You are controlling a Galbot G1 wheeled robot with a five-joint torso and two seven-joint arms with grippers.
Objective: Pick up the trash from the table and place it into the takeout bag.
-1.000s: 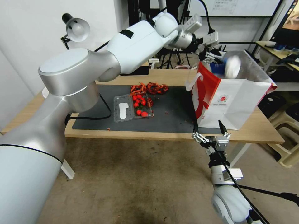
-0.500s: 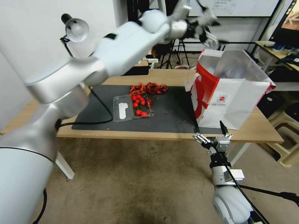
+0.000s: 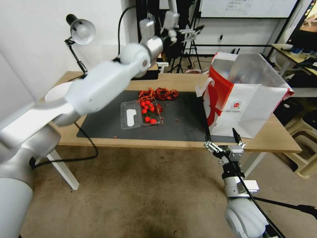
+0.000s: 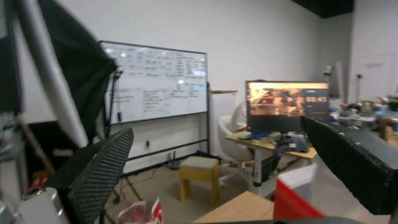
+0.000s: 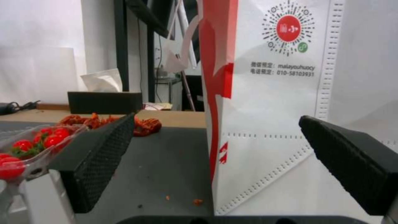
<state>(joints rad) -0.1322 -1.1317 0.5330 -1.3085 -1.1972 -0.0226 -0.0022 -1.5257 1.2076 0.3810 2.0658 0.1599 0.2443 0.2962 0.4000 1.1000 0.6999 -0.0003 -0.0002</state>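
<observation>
I see the table (image 3: pixel 99 140) spanning the head view, its dark grey mat (image 3: pixel 178 124) ahead of both arms. The takeout bag (image 3: pixel 246 109) stands upright on the table's right part, directly in front of the right gripper (image 3: pixel 222 136) and well below and to the right of the left gripper (image 3: pixel 186 31). Something pale lies blurred inside the bag's foil mouth; I cannot identify it. My left arm is raised high over the table's far side, its gripper empty with fingers (image 4: pixel 99 174) spread apart. The right gripper hangs just off the near table edge, fingers (image 5: pixel 97 155) wide, nothing between them. A clear tray of cherry tomatoes (image 3: pixel 147 112) and red scraps (image 3: pixel 158 93) sit on the mat, left of the right gripper.
</observation>
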